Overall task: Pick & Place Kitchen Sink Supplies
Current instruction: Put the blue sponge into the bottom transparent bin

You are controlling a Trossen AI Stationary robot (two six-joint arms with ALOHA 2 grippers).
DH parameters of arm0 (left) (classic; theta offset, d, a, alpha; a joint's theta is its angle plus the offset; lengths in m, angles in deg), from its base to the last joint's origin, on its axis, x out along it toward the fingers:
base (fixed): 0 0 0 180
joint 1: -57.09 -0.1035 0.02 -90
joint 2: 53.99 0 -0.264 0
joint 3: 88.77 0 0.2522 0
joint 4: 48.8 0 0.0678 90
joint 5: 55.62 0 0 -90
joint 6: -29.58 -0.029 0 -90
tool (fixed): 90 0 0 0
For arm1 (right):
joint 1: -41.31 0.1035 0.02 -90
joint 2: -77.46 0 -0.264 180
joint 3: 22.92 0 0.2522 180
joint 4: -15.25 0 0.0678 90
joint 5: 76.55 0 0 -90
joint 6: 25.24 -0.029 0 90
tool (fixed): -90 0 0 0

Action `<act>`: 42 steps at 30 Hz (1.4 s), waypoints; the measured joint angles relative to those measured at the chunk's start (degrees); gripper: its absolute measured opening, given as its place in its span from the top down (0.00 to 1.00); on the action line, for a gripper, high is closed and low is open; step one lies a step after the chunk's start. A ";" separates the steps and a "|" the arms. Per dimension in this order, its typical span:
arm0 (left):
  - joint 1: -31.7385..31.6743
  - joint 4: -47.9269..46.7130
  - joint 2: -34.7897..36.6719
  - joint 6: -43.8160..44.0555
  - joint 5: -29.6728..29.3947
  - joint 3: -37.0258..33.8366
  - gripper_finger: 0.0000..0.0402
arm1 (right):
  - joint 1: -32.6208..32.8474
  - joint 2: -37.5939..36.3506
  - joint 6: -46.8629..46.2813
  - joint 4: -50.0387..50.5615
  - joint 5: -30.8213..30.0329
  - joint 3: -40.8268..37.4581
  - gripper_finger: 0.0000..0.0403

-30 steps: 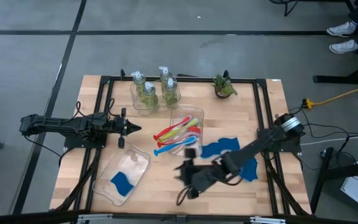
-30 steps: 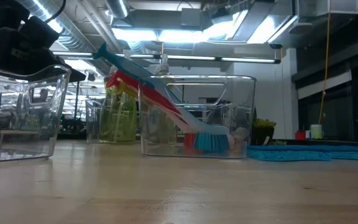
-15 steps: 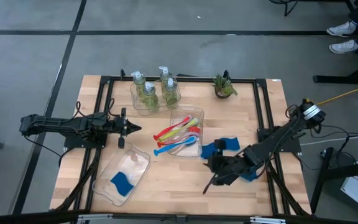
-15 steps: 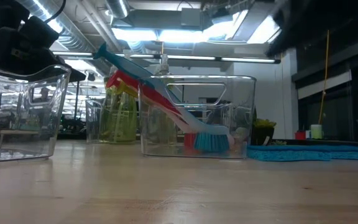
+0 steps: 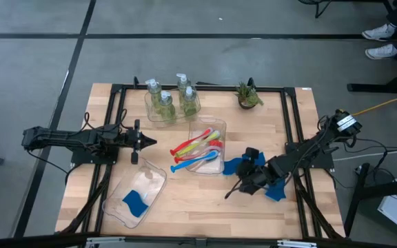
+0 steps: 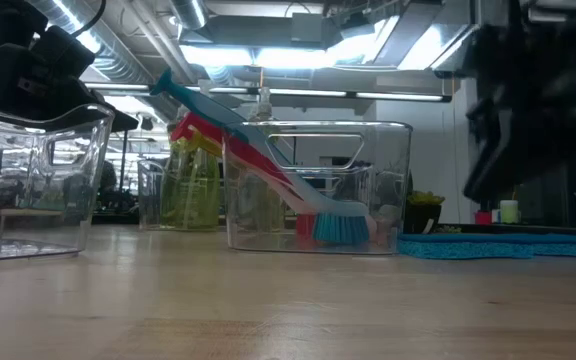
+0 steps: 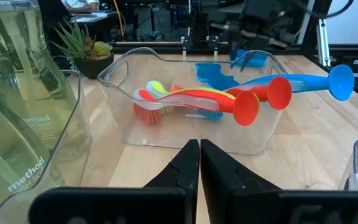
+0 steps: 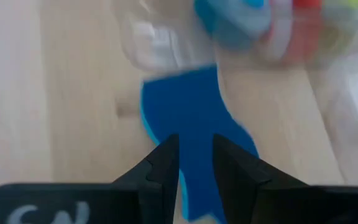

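The word "method" is printed in white on the pump bottles (image 7: 17, 118) seen close up from the left wrist; no other writing can be read. Four bottles of yellow-green liquid stand together in a clear tray (image 5: 151, 117) at the back of the wooden table (image 5: 198, 207). Just in front of it, a second clear tray (image 5: 197, 170) holds the brushes (image 5: 198, 148), red, blue and yellow-green, their heads inside and their handles sticking out over its rim toward the left arm. A third clear tray (image 5: 156, 187) near the front left holds one blue sponge piece (image 5: 136, 202). More blue sponges (image 5: 243, 164) lie flat on the table just right of the brush tray, with another (image 5: 276, 191) partly under the right arm. The right gripper (image 5: 252, 180) is low over these sponges; its arm reaches in from the right edge of the table, stretched out low and slanting toward the front. In its wrist view its fingers (image 8: 166, 163) stand a narrow gap apart directly above a sponge (image 8: 194, 118), and whether they touch it cannot be told. The left gripper (image 5: 143, 142) is closed and empty, its arm stretched level from the left side, pointing at the brush tray. A small potted plant (image 5: 248, 96) stands at the back right.
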 joint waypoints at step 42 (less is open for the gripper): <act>0.02 0.00 0.00 0.00 0.00 0.00 0.97 | -3.18 11.53 23.97 -10.79 2.12 -0.12 0.71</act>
